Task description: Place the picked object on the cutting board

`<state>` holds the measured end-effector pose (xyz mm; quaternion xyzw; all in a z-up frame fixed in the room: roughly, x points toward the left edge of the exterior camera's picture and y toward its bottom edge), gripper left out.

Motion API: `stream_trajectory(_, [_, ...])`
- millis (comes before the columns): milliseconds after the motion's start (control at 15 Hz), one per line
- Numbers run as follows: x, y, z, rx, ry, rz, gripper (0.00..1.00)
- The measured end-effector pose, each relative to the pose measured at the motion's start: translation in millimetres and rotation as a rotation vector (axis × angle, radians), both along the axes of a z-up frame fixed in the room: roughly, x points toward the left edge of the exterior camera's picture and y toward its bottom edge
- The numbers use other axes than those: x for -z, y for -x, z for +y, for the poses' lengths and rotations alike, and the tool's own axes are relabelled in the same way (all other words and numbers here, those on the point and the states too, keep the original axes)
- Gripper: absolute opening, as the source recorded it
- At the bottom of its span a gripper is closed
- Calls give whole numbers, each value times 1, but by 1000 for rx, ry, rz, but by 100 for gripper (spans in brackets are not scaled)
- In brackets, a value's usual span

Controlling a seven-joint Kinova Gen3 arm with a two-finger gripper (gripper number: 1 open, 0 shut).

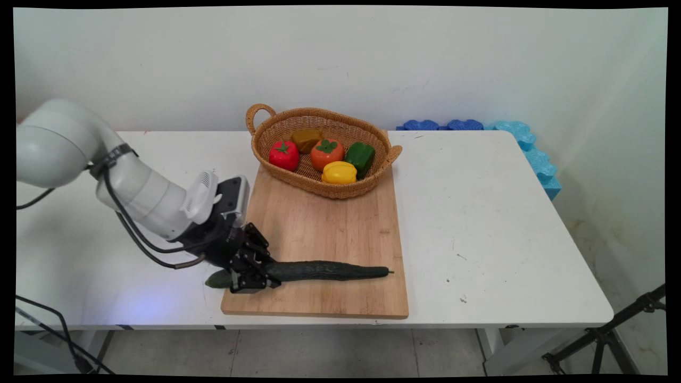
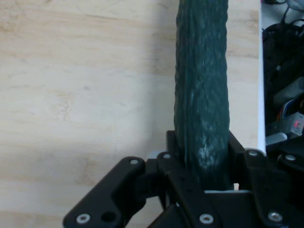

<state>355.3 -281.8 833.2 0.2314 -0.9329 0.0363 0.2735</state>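
Clamping the cucumber (image 1: 324,271) near the end opposite its stem, the hand (image 1: 250,276) has its fingers closed around it at the cutting board's (image 1: 330,229) seven o'clock corner, keeping it flat just over the board, basket (image 1: 324,151) at twelve.

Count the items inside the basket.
5: strawberry left, brownish piece behind, tomato centre, green pepper right, yellow pepper front. Others may be hidden.

A long dark-green cucumber (image 1: 324,271) is held flat, clamped near its left end between the fingers of the gripper (image 1: 250,276), its length stretching away from the gripper.
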Motion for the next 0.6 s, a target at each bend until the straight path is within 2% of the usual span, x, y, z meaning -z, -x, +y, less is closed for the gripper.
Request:
stream_trajectory(533, [21,14,-7,-6,16,12,0])
stream_trajectory(600, [22,15,-8,-8,18,14,100])
